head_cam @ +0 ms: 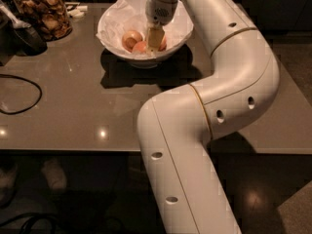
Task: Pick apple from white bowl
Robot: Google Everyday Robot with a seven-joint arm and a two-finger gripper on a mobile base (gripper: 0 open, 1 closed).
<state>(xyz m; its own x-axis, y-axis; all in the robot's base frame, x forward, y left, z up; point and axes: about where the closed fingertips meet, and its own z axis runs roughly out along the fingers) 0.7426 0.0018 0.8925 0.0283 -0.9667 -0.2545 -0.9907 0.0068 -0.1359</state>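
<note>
The white bowl point(109, 21), lined with crumpled white paper, stands at the table's far middle. Three small apples lie in it. A pale yellow-and-red one point(130, 38) is on the left, and an orange-pink one point(140, 47) is in front of it. The reddest apple point(163, 44) shows only as a sliver to the right of the gripper. My gripper point(154, 42) points straight down into the bowl among the apples, right against the red apple and the orange-pink one. I cannot tell whether it holds anything.
A glass jar of brown snacks point(43, 14) stands at the far left, with a dark object point(24, 35) beside it. A black cable point(19, 94) loops on the left of the grey table point(73, 106). My white arm point(219, 96) crosses the right half of the view.
</note>
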